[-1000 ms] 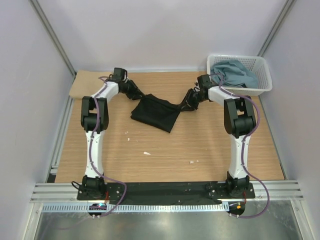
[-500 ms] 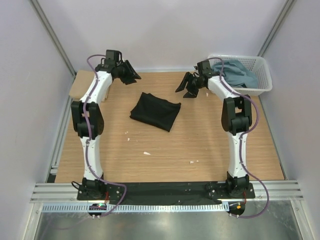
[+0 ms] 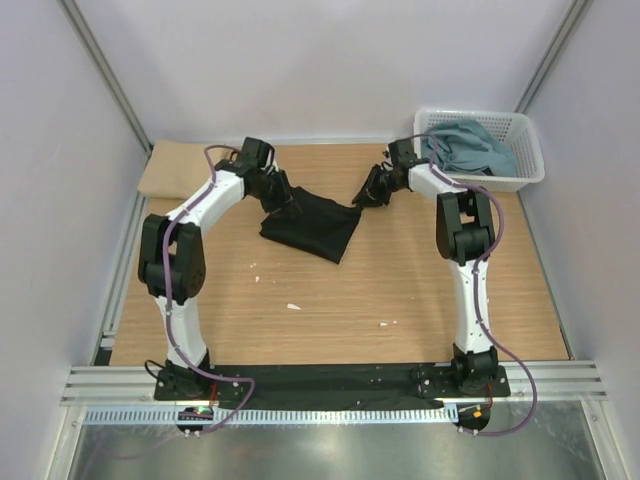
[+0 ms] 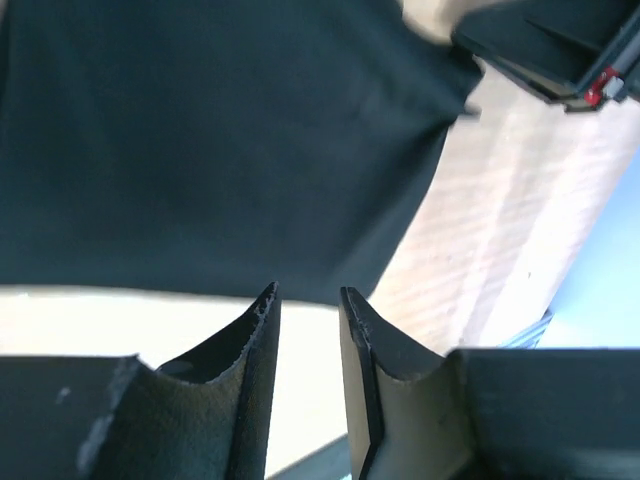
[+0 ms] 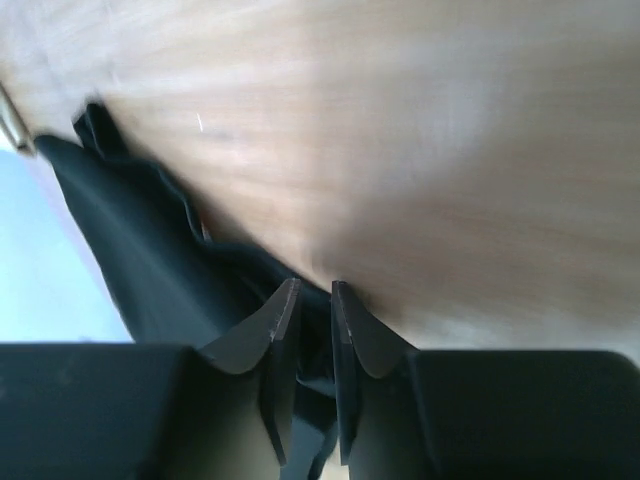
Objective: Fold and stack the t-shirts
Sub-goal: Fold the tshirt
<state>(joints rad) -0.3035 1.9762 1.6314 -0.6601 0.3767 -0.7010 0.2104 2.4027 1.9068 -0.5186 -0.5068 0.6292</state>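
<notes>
the left pincer (image 4: 307, 295) is held up above the far left corner of the black t-shirt (image 3: 312, 228). its own camera shows the two fingers (image 4: 250, 350) a narrow slit apart, with only pale bench showing between them. the edge of the black cloth lies just beyond the tips, not in the slit, so it stands slightly open and holds nothing that can be seen.

the right pincer (image 5: 313, 290) is at the shirt's far right corner. its fingers are drawn close together on a fold of the black cloth, which fills the gap behind the tips and trails away to the upper left of that view. that view is blurred, so how deep the cloth sits in the grip i cannot tell.

from overhead, the gripped corner is drawn out into a point toward the right pincer. the rest of the shirt lies as a folded, roughly four-sided dark pad on the wooden bench (image 3: 350, 290), in its far half, between the two arms.

a tan t-shirt (image 3: 170, 170) lies flat at the far left corner of the bench, behind the left arm and apart from the black one. a blue-grey t-shirt (image 3: 465, 145) is bunched inside the white lattice basket (image 3: 528, 160) at the far right corner, close behind the right arm. a few small white flecks (image 3: 293, 306) dot the bare wood nearer the arm bases. both arms reach forward from their bases and bend inward toward the black shirt.
</notes>
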